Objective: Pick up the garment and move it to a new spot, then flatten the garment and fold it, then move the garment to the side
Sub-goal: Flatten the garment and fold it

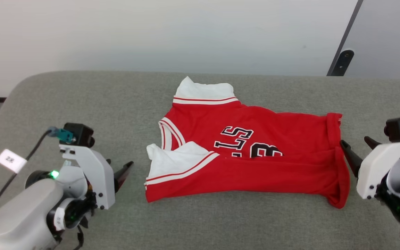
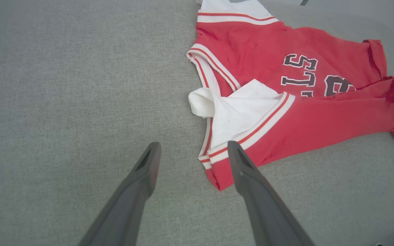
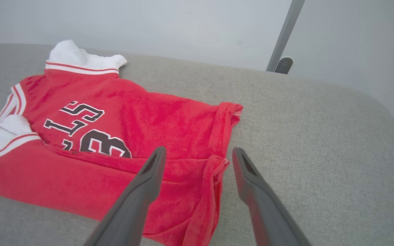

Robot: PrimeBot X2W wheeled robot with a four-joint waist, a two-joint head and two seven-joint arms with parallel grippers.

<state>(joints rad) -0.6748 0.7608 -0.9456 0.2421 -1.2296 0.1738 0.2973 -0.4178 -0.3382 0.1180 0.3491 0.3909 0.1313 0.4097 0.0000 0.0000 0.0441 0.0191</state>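
The garment [image 1: 255, 173] lies in the middle of the grey padded surface [image 1: 82, 100], its near half folded over part of the lettering; the left gripper [image 2: 193, 146] stands open and empty just beside the sleeve end; the right gripper [image 3: 198, 150], fingers spread, holds nothing at the hem end.

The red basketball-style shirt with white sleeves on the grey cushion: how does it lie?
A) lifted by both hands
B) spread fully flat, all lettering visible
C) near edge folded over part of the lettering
C: on the red shirt, the near edge lies folded over the black lettering.
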